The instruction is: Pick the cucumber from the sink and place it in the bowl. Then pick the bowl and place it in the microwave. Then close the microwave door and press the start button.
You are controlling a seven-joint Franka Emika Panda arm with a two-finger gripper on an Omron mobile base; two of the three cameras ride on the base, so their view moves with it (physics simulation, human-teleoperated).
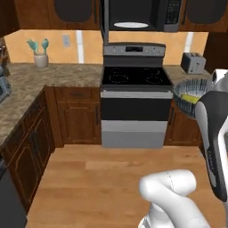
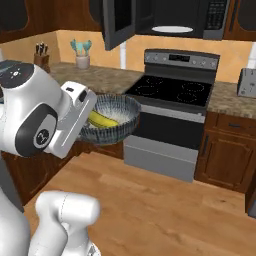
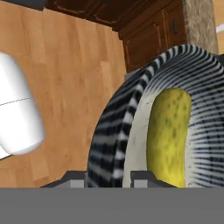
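**Bowl with cucumber gripped in air before the stove**

The gripper (image 3: 108,177) is seen clamped on the rim of the bowl (image 2: 112,120); the jaws are partly closed, one finger tip on either side of the ribbed wall in the hand view. The bowl is held in the air above the wooden floor (image 1: 102,178), in front of the stove (image 1: 136,107), clear of the counters. The microwave (image 2: 175,17) is mounted above the stove, black with steel trim, a white round plate visible inside. The microwave door (image 2: 119,22) is swung open, dark glass in a grey frame. The bowl is round, dark grey, with fine pale ribbing and a lighter inside. The cucumber (image 3: 168,135) is lying inside the bowl, stubby, curved, yellow-green, finely speckled. A small silver toaster (image 1: 193,63) is set on the speckled stone counter (image 1: 53,75).
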